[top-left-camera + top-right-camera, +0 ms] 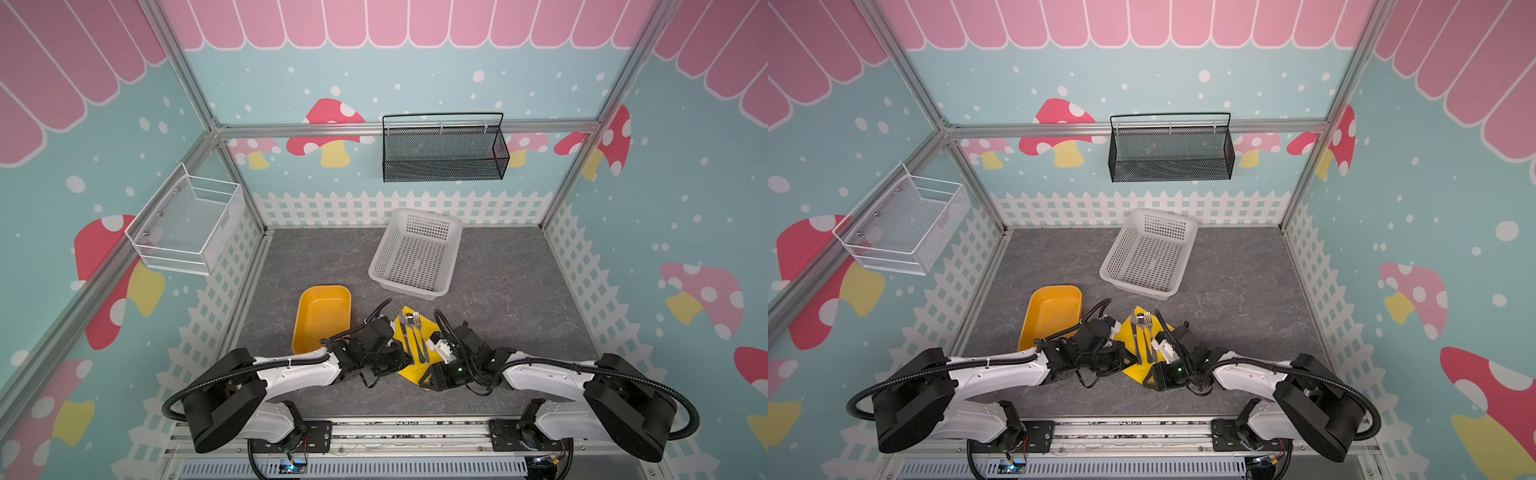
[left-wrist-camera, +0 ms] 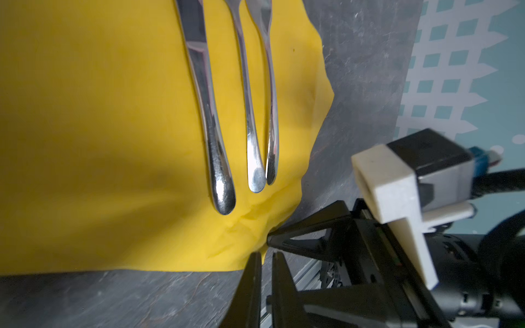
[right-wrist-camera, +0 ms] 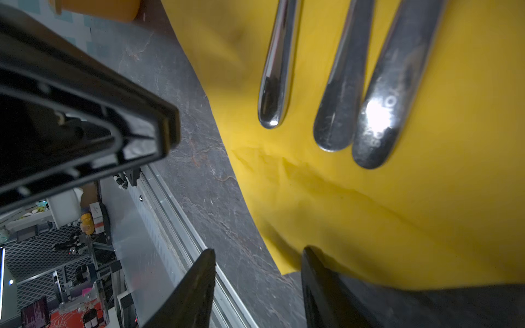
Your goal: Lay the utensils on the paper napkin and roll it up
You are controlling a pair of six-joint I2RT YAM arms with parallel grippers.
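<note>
Left hand point(image 2: 266, 254) is nearly closed, above the paper napkin point(image 2: 99, 113) corner; right hand point(image 3: 259, 250) hangs spread apart at that corner. 3 utensils point(image 2: 249, 113) lie on it, near the orange tray point(image 1: 322, 316). 1 handle point(image 3: 380, 119) has stamped lettering, unreadable.

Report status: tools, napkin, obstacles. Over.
Left tool almost shut at corner of lemon-yellow paper napkin, grip unclear. Right tool open at same corner. Three silver metal utensils lie on it. Tools crowded.
</note>
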